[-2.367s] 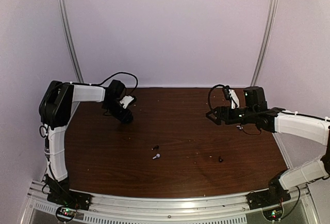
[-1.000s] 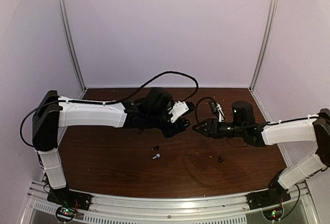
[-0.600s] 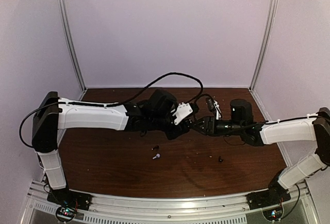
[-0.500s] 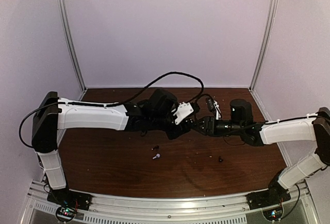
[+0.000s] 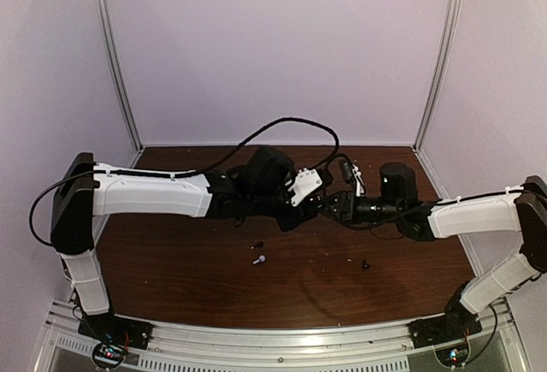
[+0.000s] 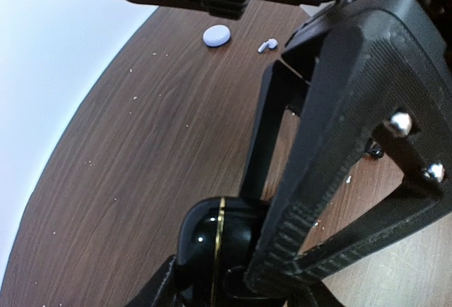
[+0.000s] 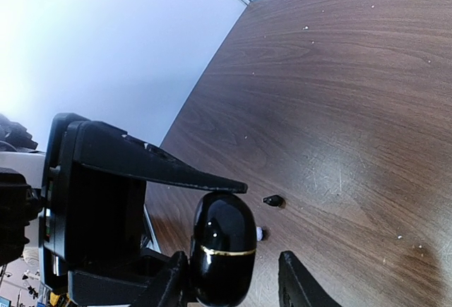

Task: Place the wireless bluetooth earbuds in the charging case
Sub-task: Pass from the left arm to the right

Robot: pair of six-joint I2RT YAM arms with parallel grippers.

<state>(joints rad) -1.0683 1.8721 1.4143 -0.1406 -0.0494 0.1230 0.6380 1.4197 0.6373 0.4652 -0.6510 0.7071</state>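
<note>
The charging case [image 7: 224, 247] is a glossy black egg with a gold seam, held off the table at mid-table [image 5: 318, 209]. My left gripper [image 5: 308, 209] is shut on it; its finger [image 7: 152, 166] lies across the case's top. My right gripper [image 7: 232, 268] stands open around the case [image 6: 212, 250]: one finger touches it, the other [image 7: 296, 279] is a gap away. On the wood lie a black earbud [image 5: 257, 245], a white earbud [image 5: 259, 260] and another black one [image 5: 366, 263]. A further white earbud [image 6: 266, 44] shows in the left wrist view.
A pale oval case-like thing [image 6: 217, 35] lies on the table [image 5: 188, 261] beside the white earbud, under the right arm [image 5: 470, 214]. A black cable [image 5: 282, 124] loops over the left wrist. Purple walls with metal posts [image 5: 115, 56] close the back.
Both arms have come from the table's sides to meet at the middle. In the last second the right gripper slid left around the case and its jaws narrowed.
</note>
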